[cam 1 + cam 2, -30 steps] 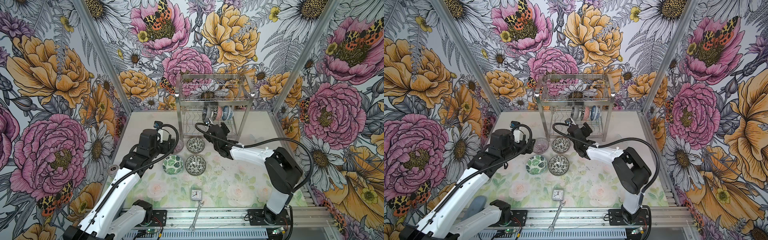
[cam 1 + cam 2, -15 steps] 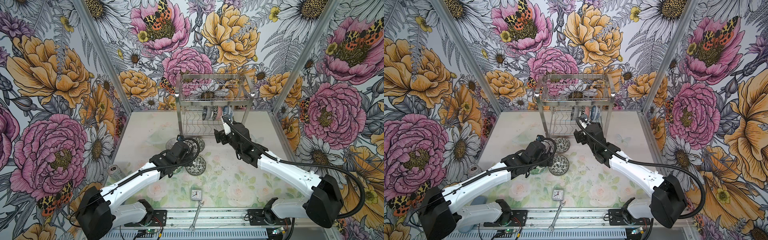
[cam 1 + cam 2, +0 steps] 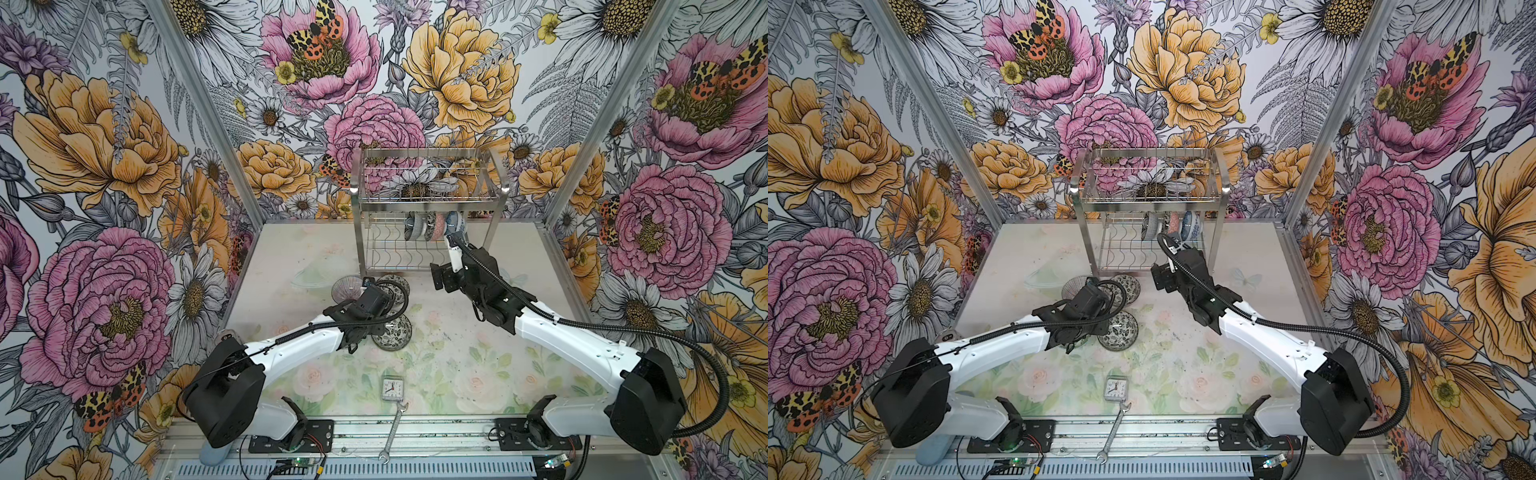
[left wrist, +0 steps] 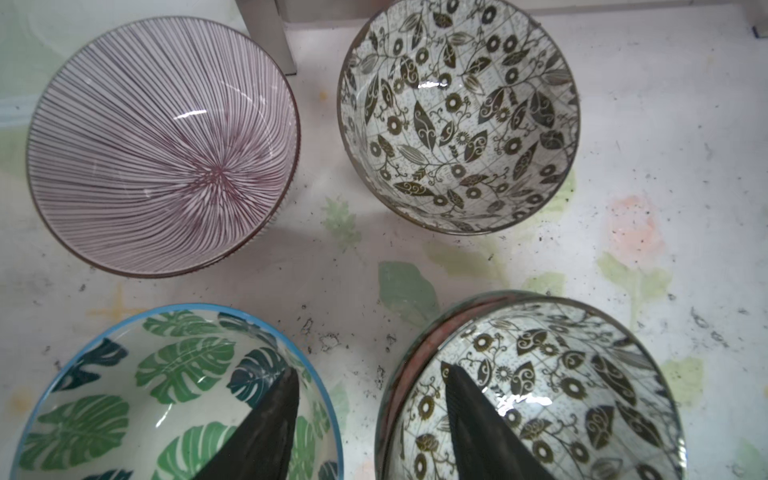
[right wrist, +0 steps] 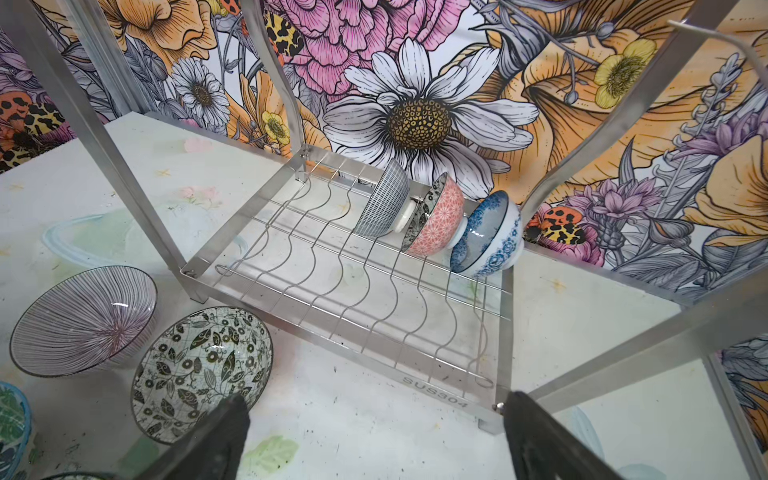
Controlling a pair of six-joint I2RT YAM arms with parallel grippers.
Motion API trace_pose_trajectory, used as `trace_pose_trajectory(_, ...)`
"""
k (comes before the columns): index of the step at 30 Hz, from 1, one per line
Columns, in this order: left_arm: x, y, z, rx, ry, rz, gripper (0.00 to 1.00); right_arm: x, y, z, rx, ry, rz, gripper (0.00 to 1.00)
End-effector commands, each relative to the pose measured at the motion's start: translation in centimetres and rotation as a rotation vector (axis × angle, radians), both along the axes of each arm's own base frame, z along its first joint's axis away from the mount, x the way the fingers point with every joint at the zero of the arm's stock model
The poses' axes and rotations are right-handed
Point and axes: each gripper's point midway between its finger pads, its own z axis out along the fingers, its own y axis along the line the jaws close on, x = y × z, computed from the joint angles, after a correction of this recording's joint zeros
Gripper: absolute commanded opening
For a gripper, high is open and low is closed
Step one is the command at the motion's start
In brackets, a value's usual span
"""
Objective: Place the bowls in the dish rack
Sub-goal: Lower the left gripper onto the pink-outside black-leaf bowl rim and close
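Left tool point(image 4: 370, 374) down over leaf bowl point(image 4: 124, 395), rack point(image 5: 434, 390) mostly free

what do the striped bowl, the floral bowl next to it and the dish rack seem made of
The striped bowl and floral bowl: likely glazed ceramic, glossy; sharp light glints on printed patterns. The dish rack: stainless steel, bright brushed bars and shiny wire; its front bar is stamped SUS304.

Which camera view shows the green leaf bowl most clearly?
The left wrist view: the green leaf bowl shows its leaf pattern and blue rim large, though the frame cuts it off. The right wrist view catches only a sliver of its rim. In both top views the left arm covers almost all of it.
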Motion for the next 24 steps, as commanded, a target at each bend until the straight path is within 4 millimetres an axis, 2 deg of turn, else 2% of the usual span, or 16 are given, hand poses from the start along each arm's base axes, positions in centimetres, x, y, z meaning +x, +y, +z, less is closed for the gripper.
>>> trace_pose_trajectory(1, 0.3, -1.2, 0.2, -0.046, -0.008, -0.014, 0.54, 0.3, 0.0, -0.1, 0.021, 0.011, -0.004, 0.97)
trace_pose_trajectory(10, 0.3, -1.5, -0.8, -0.036, 0.018, -0.020, 0.40, 0.5, 0.0, -0.4, 0.023, 0.021, -0.006, 0.97)
trace_pose_trajectory(17, 0.2, -1.3, -0.1, -0.049, 0.001, -0.017, 0.21, 0.5, -0.1, 0.0, 0.028, 0.014, -0.005, 0.97)
trace_pose_trajectory(24, 0.0, -1.1, 0.4, -0.049, -0.007, -0.016, 0.12, 0.4, 0.0, 0.1, 0.031, 0.012, 0.000, 0.97)
